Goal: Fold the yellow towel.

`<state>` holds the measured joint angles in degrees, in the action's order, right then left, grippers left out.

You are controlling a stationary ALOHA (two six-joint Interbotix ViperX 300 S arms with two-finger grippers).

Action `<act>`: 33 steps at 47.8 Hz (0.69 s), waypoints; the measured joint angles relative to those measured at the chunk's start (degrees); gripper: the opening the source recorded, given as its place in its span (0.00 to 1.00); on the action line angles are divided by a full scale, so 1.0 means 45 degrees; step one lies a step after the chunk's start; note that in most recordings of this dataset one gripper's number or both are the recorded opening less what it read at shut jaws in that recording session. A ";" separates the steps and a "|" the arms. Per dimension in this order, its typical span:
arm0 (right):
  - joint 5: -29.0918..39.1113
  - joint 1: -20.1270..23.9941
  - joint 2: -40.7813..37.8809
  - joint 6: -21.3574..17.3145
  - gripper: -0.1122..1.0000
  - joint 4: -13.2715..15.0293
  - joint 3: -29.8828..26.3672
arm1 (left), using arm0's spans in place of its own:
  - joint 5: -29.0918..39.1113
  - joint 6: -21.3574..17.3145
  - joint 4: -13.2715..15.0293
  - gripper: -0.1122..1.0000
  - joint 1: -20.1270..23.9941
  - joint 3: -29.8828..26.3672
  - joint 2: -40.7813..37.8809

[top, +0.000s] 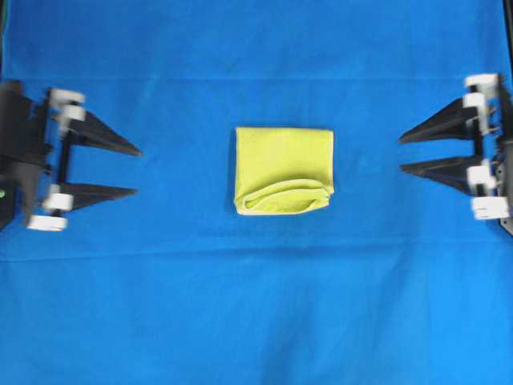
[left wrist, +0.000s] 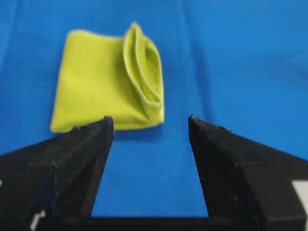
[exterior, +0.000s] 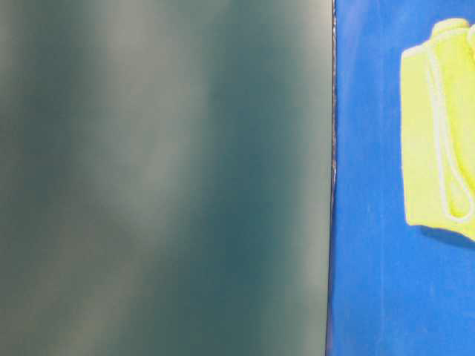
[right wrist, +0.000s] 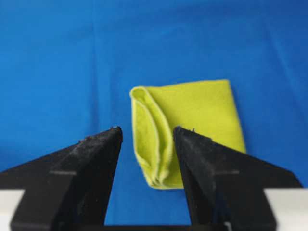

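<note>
The yellow towel lies folded into a small rectangle in the middle of the blue cloth, its layered hems bulging along the near edge. It also shows in the left wrist view, the right wrist view and at the right edge of the table-level view. My left gripper hangs open at the far left, well away from the towel, with nothing between its fingers. My right gripper hangs open at the far right, also apart from the towel and holding nothing.
A large blue cloth covers the whole table. A dark blurred panel fills the left of the table-level view and blocks most of it.
</note>
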<state>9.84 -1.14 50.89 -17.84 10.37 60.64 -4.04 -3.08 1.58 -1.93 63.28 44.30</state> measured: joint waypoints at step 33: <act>-0.1992 -0.1563 0.3125 -0.0117 0.58 -0.0020 0.3945 | 0.1270 0.0625 0.0000 0.64 -0.0020 0.3184 0.5605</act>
<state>0.88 -8.17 64.95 -18.37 10.28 78.40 1.67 -0.26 1.58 -2.02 77.61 69.52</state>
